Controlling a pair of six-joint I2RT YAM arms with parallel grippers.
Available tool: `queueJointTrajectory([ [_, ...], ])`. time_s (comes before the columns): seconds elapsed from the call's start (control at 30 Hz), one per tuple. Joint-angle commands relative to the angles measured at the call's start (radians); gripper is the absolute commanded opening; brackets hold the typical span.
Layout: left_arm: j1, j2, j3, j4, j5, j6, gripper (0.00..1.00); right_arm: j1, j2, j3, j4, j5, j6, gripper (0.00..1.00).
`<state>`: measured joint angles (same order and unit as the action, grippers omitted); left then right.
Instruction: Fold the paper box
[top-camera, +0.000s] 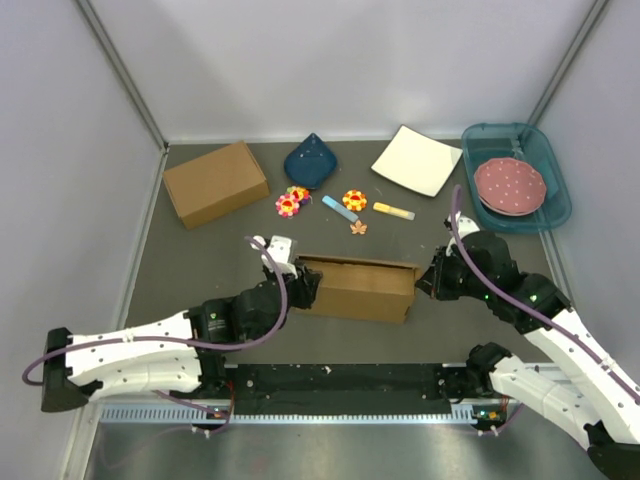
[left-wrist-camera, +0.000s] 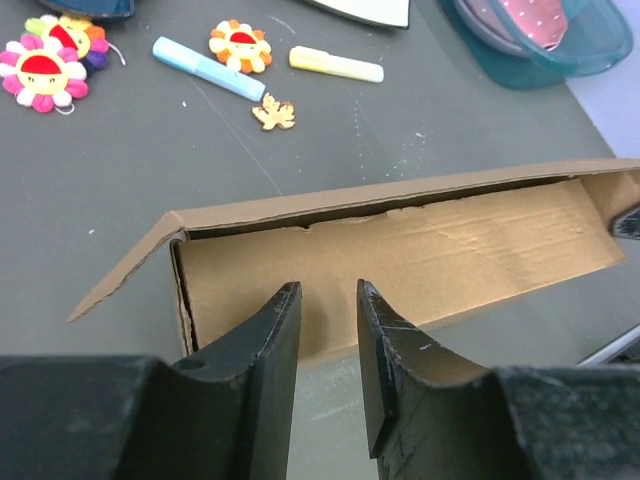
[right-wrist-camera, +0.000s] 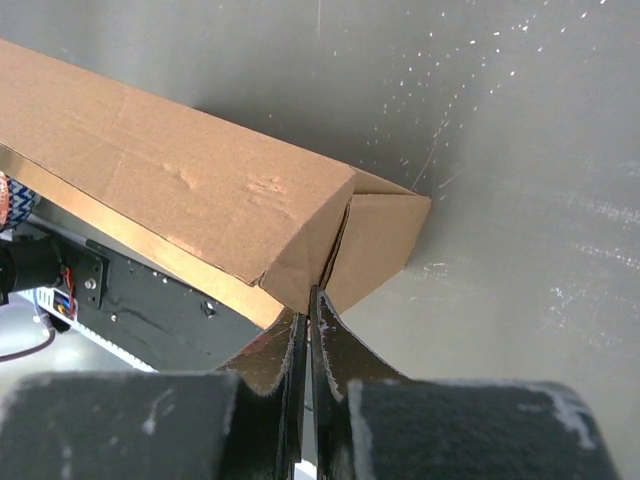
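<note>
At the left, your left gripper (left-wrist-camera: 327, 298) hangs just short of the paper box (top-camera: 360, 290), its fingers spread a little with nothing between them. The box lies on the dark table (top-camera: 200, 270), near the front edge and between both arms, well apart from the bits and pieces farther back. By the look of it, the folding is largely done: plain brown walls stand up and the shape is long, shallow and rectangular. The long top panel (left-wrist-camera: 400, 195) leans over an open cavity and is not closed flat, and a loose corner flap (left-wrist-camera: 120, 275) juts out at the left end. At the right, your right gripper (right-wrist-camera: 308, 300) is pressed together, its tips touching the seam of the end flap (right-wrist-camera: 375, 240), which gapes slightly. Tucking the ends and closing appear to remain.
</note>
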<state>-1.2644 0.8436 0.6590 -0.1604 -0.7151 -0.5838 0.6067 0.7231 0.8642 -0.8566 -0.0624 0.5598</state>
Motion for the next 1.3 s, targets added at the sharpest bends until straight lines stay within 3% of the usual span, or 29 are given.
queueJointTrajectory([
  [0.0,-0.003,-0.060,0.080,-0.059,0.011,0.061,0.36,0.007,0.015,0.004,-0.085,0.033,-0.018,0.00],
  [0.17,-0.004,-0.147,0.085,-0.082,0.006,0.087,0.39,0.007,0.009,0.016,-0.096,0.041,-0.017,0.00],
  [0.47,-0.003,-0.270,0.065,-0.185,-0.141,0.108,0.43,0.007,-0.005,0.090,-0.131,0.058,-0.027,0.19],
  [0.8,-0.004,-0.397,0.019,-0.232,-0.251,0.090,0.50,0.005,-0.016,0.206,-0.183,0.055,-0.063,0.32],
  [0.9,-0.003,-0.405,0.014,-0.252,-0.267,0.078,0.51,0.007,-0.024,0.274,-0.176,-0.020,-0.073,0.35],
  [0.97,-0.003,-0.409,-0.001,-0.261,-0.271,0.075,0.51,0.005,-0.028,0.282,-0.106,-0.138,-0.071,0.31],
  [1.03,-0.003,-0.426,-0.016,-0.258,-0.280,0.062,0.52,0.007,-0.028,0.259,-0.038,-0.207,-0.057,0.19],
  [1.07,-0.003,-0.434,-0.033,-0.258,-0.280,0.058,0.51,0.007,-0.025,0.246,-0.010,-0.250,-0.051,0.04],
  [1.1,-0.003,-0.452,-0.041,-0.258,-0.279,0.053,0.51,0.011,-0.024,0.222,0.040,-0.261,-0.038,0.00],
  [1.27,-0.003,-0.526,-0.088,-0.260,-0.264,0.044,0.50,0.085,0.018,0.168,0.139,-0.251,-0.043,0.00],
])
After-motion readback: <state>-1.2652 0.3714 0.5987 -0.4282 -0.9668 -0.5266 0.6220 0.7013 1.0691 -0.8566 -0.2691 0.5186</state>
